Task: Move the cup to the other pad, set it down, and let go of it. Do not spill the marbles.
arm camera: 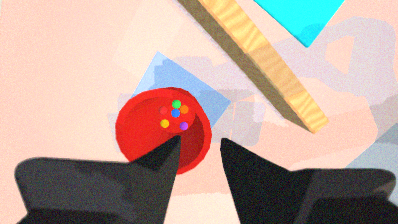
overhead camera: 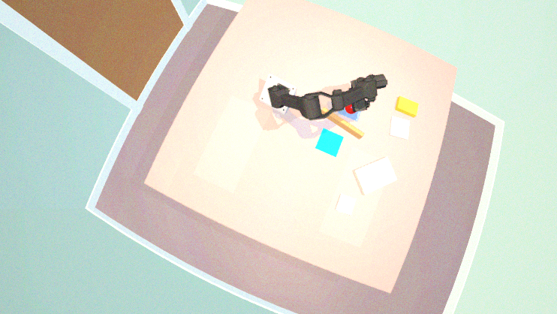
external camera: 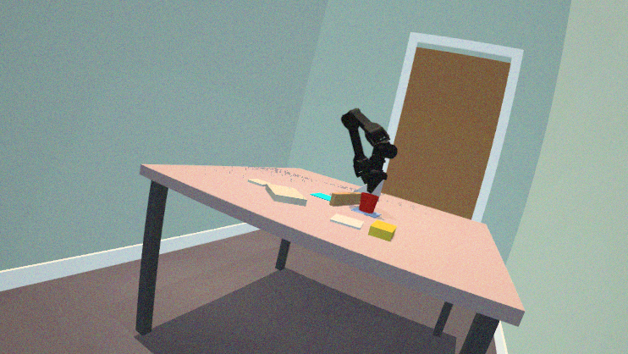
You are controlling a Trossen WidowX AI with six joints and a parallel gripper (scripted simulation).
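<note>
The red round cup (arm camera: 162, 129), with small coloured marbles (arm camera: 175, 113) inside, stands on the pale blue square pad (arm camera: 176, 90). The black jaws hang partly open above it, seemingly gripping nothing.

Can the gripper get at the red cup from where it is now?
Probably yes: the gripper hangs just above the red cup, part-closed and holding nothing, one fingertip over the rim. The wooden bar lies off to one side.

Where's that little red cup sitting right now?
In the wrist view the red cup stands on a pale blue pad, just beneath the hand, beside a wooden bar.
</note>
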